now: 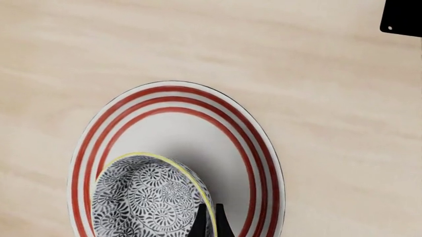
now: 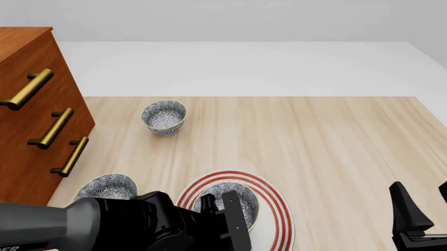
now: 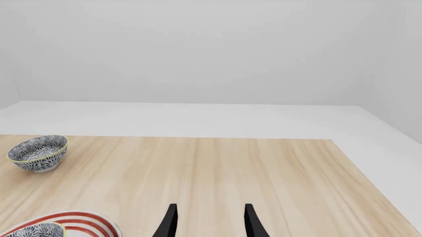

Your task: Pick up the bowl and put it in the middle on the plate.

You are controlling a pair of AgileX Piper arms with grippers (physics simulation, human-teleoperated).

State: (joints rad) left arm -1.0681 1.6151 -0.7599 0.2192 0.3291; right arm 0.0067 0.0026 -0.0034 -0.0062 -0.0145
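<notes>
Grey-blue floral bowl [image 1: 148, 197] held over plate [image 1: 260, 163] by rim, pinched between pressed fingers of left tool [image 1: 209, 224]. Bowl seen off-centre on plate, toward far left side; whether resting or just above cannot be told. Right tool [image 3: 207, 219] spread, idle, well apart from plate. Two look-alike bowls noted: one far on worktop [image 2: 314, 141], second bowl [image 2: 107, 186] near drawer cabinet [image 2: 28, 115]. Risk judged: release here leaves bowl off-middle; thin rim pinch could tip bowl on opening.
</notes>
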